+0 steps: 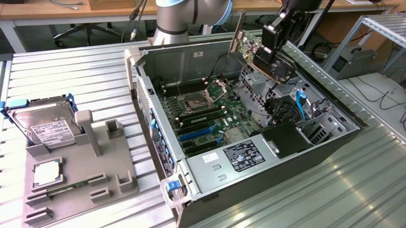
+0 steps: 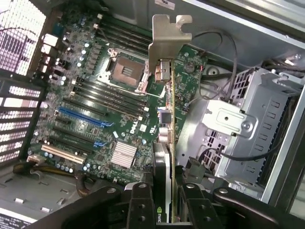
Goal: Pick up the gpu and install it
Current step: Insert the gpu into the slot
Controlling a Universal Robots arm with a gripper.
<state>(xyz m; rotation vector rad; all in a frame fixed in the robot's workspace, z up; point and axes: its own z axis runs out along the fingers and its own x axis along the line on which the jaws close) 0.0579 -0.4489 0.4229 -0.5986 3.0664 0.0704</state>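
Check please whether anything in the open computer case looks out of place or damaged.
Only the slim dark expansion card with a silver end bracket stands out: it hangs tilted above the grey metal computer case, clamped in the tool, seated in no slot. Nothing looks damaged or spilled.

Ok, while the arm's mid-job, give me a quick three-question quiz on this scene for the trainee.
1. True or false: the gpu is already seated in the motherboard.
2. What is the gripper shut on? A) a RAM stick B) the gpu C) a blue cable
3. Fill in: the hard drive sits on the grey fixture, on the exterior view's ____ of the open case.

Key: 1 false, it is held above the open case; 2 B; 3 left.
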